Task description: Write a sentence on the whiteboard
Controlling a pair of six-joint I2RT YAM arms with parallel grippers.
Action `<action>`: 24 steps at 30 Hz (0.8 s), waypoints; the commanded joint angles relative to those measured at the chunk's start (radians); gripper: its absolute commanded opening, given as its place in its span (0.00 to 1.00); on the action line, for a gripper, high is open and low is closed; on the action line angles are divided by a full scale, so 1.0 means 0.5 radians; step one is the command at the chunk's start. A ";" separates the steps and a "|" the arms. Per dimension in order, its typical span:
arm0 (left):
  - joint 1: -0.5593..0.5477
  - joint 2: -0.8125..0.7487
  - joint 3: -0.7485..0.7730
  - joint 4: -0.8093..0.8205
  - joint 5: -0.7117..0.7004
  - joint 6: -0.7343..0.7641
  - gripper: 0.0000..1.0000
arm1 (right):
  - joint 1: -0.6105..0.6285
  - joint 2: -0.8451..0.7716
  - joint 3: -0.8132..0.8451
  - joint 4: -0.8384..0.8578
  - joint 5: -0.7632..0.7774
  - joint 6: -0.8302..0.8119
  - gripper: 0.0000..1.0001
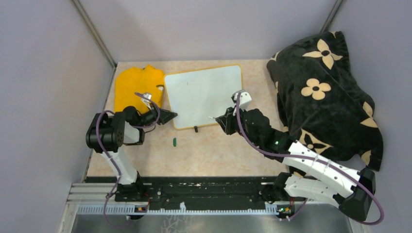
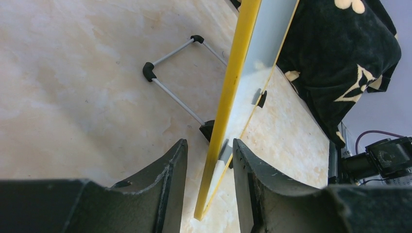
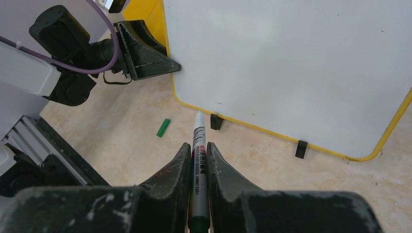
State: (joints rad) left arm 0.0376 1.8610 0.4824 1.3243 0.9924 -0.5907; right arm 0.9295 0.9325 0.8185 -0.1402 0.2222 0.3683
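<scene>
The whiteboard stands tilted on the table, yellow-framed, with two black clip feet on its near edge. Its white face shows no writing, so the sentence is not in view. My right gripper hovers just off the board's near edge and is shut on a silver whiteboard marker, tip pointing at the board and uncapped. My left gripper is open at the board's near left corner. In the left wrist view the yellow frame edge runs between its fingers, with a gap on each side.
The green marker cap lies on the table in front of the board, also in the right wrist view. A folded yellow cloth lies left of the board. A black flowered blanket fills the right side. A grey wire stand shows beside the board's edge.
</scene>
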 commanded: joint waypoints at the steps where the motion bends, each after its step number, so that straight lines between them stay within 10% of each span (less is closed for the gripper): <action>1: 0.011 0.025 -0.004 0.119 0.040 0.000 0.44 | 0.022 0.006 0.038 0.134 -0.007 0.012 0.00; 12: 0.009 0.062 0.027 0.119 0.082 -0.015 0.50 | 0.022 0.032 0.032 0.162 -0.021 0.012 0.00; 24: 0.005 0.080 0.045 0.117 0.114 -0.015 0.26 | 0.021 0.051 0.029 0.178 -0.024 0.007 0.00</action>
State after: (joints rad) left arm 0.0376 1.8851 0.4915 1.3346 1.0245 -0.6102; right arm 0.9295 0.9554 0.8185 -0.1112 0.2146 0.3683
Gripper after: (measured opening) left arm 0.297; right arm 0.129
